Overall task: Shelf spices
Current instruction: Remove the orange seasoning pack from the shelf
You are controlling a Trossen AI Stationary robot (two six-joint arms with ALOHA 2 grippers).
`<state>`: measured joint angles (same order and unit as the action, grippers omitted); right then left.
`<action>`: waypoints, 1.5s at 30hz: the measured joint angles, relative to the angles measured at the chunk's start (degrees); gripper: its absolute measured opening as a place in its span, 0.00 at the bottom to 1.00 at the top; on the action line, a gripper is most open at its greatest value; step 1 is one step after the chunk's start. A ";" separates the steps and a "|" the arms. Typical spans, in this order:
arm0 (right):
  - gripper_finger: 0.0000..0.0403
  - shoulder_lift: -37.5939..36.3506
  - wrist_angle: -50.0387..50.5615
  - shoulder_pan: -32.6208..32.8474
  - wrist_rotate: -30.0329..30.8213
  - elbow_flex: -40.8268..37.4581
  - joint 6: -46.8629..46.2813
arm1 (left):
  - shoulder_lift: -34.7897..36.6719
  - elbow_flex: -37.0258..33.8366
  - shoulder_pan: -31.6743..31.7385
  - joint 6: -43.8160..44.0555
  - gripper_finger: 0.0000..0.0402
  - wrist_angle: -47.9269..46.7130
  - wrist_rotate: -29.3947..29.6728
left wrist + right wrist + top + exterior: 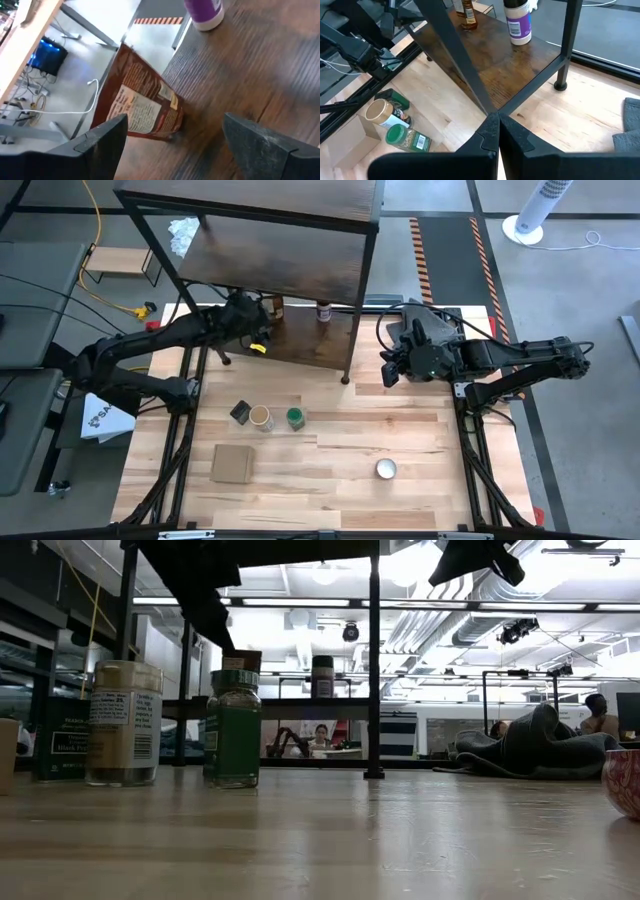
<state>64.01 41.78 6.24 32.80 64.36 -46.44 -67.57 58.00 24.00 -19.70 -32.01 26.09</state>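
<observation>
On the shelf, the brown-orange pouch stands just beyond the left gripper's wide-open, empty fingers.

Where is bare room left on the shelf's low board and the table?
The low board is bare in front of the pouch and purple-label jar, both near its back edge. The table is bare between green-lidded jar and disc. Crowded: jars, tin.
</observation>
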 joint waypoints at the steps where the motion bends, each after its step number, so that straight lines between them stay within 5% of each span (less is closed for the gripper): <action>1: 0.00 0.00 0.00 0.00 0.08 0.00 0.00 | 0.09 0.00 -0.38 0.55 0.80 0.11 0.54; 20: 0.00 0.00 3.82 0.00 -0.66 0.00 -0.02 | 5.17 -2.97 -11.54 40.44 0.80 -4.54 1.78; 24: 0.00 0.00 4.30 0.00 -0.86 0.00 -0.02 | 7.27 -9.15 -14.54 56.14 0.80 0.98 8.31; 28: 0.00 0.00 4.32 0.00 0.76 0.00 -0.23 | 7.66 -15.80 -15.98 70.70 0.80 17.11 19.50; 35: 0.00 -0.01 4.31 0.00 1.25 0.00 -1.89 | 1.52 -15.41 -11.49 64.01 0.80 30.96 33.20; 45: 0.00 -0.02 4.33 0.00 1.25 0.00 -2.54 | -5.39 -15.41 -4.62 44.75 0.80 48.94 24.25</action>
<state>63.99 46.11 6.24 34.04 64.36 -48.98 -72.96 42.59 19.39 25.05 16.92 50.34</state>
